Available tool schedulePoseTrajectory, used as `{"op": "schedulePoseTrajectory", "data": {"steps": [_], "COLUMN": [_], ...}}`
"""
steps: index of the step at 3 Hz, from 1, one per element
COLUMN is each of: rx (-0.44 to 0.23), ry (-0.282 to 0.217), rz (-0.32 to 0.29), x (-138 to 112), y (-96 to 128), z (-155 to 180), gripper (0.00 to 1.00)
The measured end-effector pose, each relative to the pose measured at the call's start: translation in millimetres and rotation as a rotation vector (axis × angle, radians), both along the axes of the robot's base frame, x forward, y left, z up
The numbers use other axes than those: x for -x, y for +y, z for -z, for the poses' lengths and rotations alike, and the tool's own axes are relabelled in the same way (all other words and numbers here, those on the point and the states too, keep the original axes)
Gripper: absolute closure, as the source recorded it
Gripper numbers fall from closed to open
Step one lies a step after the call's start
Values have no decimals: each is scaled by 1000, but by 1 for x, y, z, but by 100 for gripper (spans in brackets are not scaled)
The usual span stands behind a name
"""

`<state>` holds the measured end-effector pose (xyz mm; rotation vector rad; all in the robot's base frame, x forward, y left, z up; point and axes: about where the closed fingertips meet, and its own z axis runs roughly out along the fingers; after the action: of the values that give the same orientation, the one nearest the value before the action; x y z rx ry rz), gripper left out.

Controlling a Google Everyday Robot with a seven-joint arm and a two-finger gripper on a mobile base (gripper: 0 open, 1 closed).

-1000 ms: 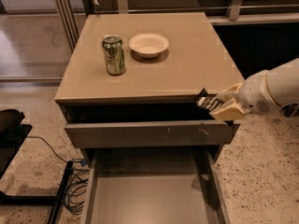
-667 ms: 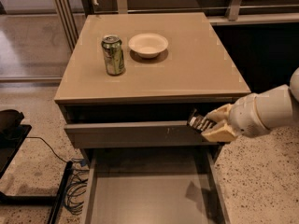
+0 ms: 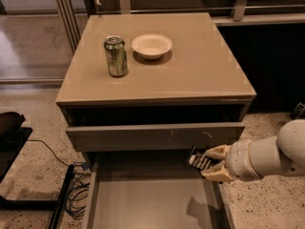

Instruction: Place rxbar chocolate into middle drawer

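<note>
The rxbar chocolate point(image 3: 198, 160), a small black-wrapped bar with white lettering, is held in my gripper point(image 3: 213, 163) at the right. The gripper's tan fingers point(image 3: 217, 152) are shut on it, above the right rear part of the open middle drawer point(image 3: 147, 202). That drawer is a long grey-brown tray pulled out toward the camera, with a plain flat floor. The gripper's shadow falls on the drawer floor. The white arm reaches in from the right edge.
A drawer front with small scratches point(image 3: 157, 136) sits just above the gripper. On the cabinet top point(image 3: 200, 66) stand a green can point(image 3: 116, 56) and a white bowl point(image 3: 151, 46). Cables point(image 3: 71, 194) and a black object point(image 3: 9, 132) lie on the floor at the left.
The gripper with the bar has moved down and to the left, from beside the cabinet's top edge to below the scratched drawer front, over the open drawer.
</note>
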<state>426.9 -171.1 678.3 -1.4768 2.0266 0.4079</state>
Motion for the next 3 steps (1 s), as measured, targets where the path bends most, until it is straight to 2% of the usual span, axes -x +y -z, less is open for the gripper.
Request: {"op": "schedulePoseTrajectory", "data": {"steps": [1,2,3], "rx": [-3,-3,-50], "ry": [9,8,18], "rz": [2,1,-46], "x": [-9,-9,-12], "y": [3,3,28], "z": [41,41,64], "gripper": [100,100,100]}}
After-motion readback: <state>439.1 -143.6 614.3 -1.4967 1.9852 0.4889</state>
